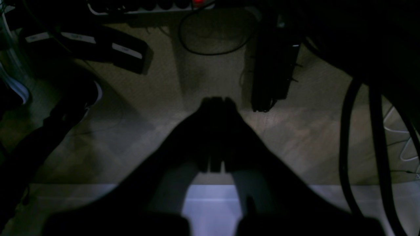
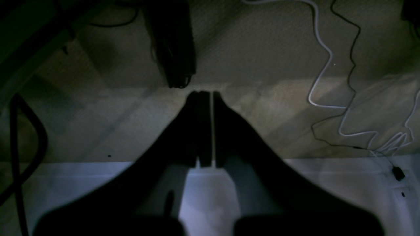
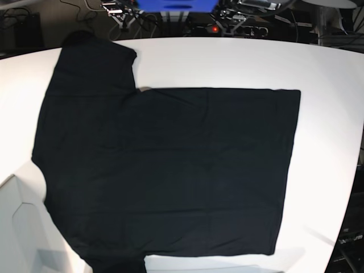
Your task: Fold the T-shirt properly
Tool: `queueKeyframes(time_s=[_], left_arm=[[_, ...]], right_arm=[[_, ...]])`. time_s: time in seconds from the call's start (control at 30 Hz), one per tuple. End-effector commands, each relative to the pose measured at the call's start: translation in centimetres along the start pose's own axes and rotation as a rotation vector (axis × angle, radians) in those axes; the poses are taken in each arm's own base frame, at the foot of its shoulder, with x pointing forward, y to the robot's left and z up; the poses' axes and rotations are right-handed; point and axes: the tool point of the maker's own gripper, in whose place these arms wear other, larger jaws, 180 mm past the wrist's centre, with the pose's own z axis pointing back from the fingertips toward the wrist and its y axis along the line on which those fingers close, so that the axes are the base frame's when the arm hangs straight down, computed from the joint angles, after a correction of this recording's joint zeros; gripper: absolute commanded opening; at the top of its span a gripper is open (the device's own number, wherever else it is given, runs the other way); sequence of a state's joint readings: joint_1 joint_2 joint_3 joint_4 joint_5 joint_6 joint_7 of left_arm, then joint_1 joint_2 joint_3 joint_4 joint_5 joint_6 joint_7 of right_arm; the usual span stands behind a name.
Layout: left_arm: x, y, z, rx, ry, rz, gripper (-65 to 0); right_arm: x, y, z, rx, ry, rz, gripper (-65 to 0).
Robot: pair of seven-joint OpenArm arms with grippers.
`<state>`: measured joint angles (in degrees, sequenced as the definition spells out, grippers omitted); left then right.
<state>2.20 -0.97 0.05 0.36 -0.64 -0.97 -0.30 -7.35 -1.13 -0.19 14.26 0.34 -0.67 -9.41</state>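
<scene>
The black T-shirt (image 3: 165,170) lies spread flat on the white table (image 3: 227,62) in the base view. Its hem is to the right, one short sleeve (image 3: 94,57) points to the far left corner, and the neck side is at the left. Both my grippers show at the top edge of the base view. In the left wrist view my left gripper (image 1: 216,101) is shut and empty, hanging over a dim carpeted floor. My right gripper (image 2: 206,95) is likewise shut with nothing in it, only a thin slit between its fingers. Neither wrist view shows the T-shirt.
A white cable (image 2: 323,55) and a thin black one trail over the floor at the right. Dark upright bars (image 2: 174,49) (image 1: 275,65) stand just beyond each gripper, with a looped cable (image 1: 210,36) behind. Electronics (image 3: 227,17) crowd the table's far edge. A white panel (image 3: 17,227) sits front left.
</scene>
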Motion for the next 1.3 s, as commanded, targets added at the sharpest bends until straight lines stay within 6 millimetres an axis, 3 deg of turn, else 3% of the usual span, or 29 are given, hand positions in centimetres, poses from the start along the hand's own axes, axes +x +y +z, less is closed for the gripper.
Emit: queueKeyframes(time_s=[0.0, 0.4, 1.27], left_arm=[[-0.3, 0.4, 0.0, 0.015, 0.003, -0.003, -65.0], [-0.2, 0.7, 0.0, 0.02, 0.0, -0.003, -65.0], [-0.3, 0.7, 0.0, 0.02, 0.002, -0.003, -65.0]], right_arm=[[-0.1, 0.5, 0.0, 0.018, 0.002, 0.009, -65.0], [-1.2, 0.4, 0.0, 0.018, 0.014, 0.009, -65.0], [-1.1, 0.5, 0.0, 0.019, 0.012, 0.009, -65.0]])
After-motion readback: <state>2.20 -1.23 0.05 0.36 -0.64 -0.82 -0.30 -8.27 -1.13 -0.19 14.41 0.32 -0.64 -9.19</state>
